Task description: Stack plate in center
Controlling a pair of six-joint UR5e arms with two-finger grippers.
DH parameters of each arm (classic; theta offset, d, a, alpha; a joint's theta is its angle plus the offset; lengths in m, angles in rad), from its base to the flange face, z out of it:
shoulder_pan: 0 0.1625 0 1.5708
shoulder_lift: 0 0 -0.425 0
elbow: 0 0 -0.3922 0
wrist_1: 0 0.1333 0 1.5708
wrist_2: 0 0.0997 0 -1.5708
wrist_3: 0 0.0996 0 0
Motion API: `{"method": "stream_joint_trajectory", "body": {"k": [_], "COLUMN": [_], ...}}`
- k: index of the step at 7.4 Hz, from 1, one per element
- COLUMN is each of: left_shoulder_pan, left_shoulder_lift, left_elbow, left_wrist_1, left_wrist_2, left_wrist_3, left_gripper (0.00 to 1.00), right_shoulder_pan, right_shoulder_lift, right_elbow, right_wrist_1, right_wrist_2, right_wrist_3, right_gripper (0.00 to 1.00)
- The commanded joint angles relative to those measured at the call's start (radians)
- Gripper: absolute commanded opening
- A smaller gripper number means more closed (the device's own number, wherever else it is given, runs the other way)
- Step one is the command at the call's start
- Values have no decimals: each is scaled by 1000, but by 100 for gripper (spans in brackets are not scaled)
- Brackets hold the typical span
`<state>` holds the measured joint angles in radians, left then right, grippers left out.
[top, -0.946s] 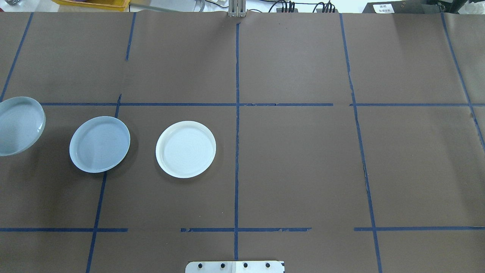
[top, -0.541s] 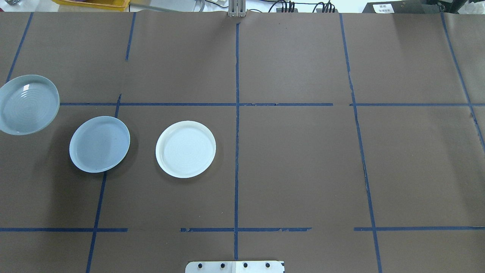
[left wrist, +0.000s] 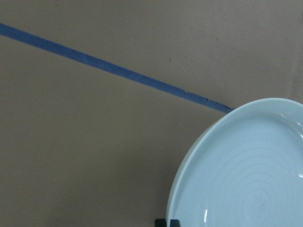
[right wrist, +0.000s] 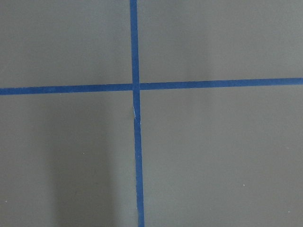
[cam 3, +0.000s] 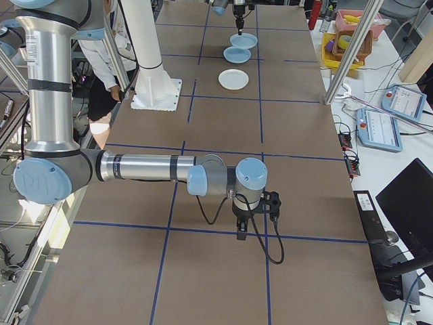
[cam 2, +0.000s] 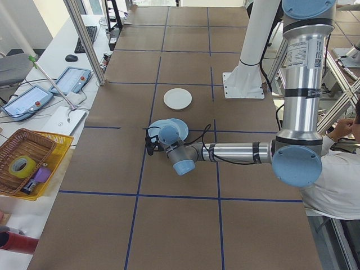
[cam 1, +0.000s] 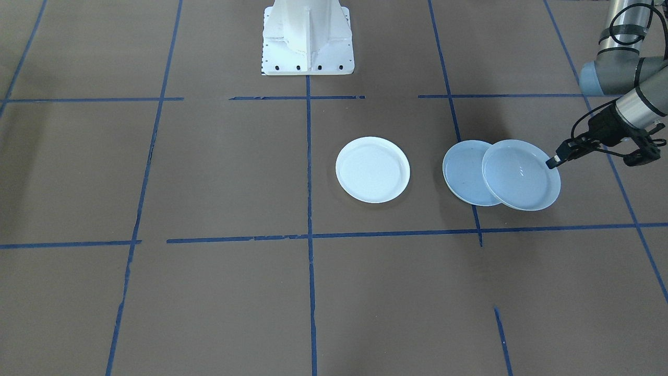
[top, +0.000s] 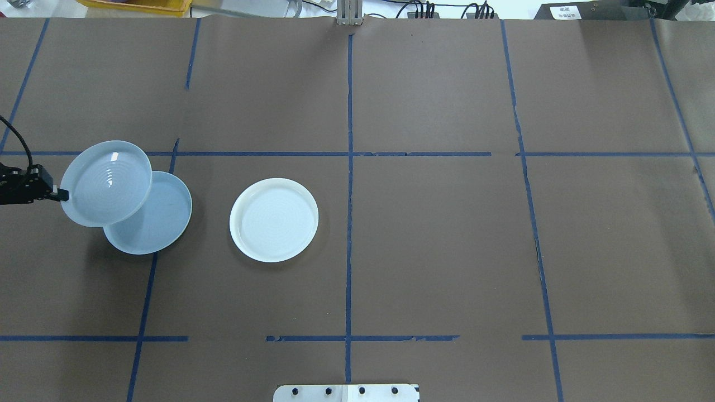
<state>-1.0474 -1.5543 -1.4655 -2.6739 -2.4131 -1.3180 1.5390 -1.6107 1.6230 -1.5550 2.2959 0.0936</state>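
While your left gripper [top: 60, 195] pinches the ringed plate [top: 106, 183] by its rim at the left edge of the overhead view, the carry is well under way: that plate hangs above the table and already overlaps the upper-left part of the pale blue-grey center plate [top: 162, 223]. You're mid-transport, I'd say, not yet at the drop. The overlap is only partial, so the next move calls for sliding the held plate further toward lower right in the overhead view until the two rims line up, then lowering it flat before you let go. Watch the tilt; it looks slightly canted, and an edge-first landing could skid the lower plate.

Over in the front-facing view the same pair sits right of centre, with the white plate [cam 1: 372, 169] well apart to their left, untouched on the brown table [cam 1: 209, 292].

Now the blind spots. How high the held plate rides above the center plate, I can't tell. The left wrist camera shows only a slice of the ringed plate, lower right. Your right gripper [cam 3: 239, 232] appears only in the right side view, parked over a tape cross, and I cannot tell whether it's open or closed.
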Motion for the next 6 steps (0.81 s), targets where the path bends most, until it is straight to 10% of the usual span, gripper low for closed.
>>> {"method": "stream_joint_trajectory", "body": {"k": [1,3,4,5,6], "left_shoulder_pan": [70,95,107,122,122], "left_shoulder_lift": [-15,-15,-15,-16,-26], "left_elbow": [-15,-13,-13,-15,-35], "left_wrist_1": [-4,-3,-3,-3,-1], "left_wrist_2": [25,65,65,66,62], "left_wrist_3": [-59,-61,-60,-58,-61], "left_gripper": [0,0,24,92,99], "right_shoulder_pan": [0,0,0,0,0], "right_shoulder_lift": [0,0,0,0,0], "right_elbow": [0,0,0,0,0], "right_wrist_1": [0,0,0,0,0], "right_wrist_2": [0,0,-1,-1,0], "right_wrist_3": [0,0,0,0,0], "right_gripper": [100,100,100,100,100]}}
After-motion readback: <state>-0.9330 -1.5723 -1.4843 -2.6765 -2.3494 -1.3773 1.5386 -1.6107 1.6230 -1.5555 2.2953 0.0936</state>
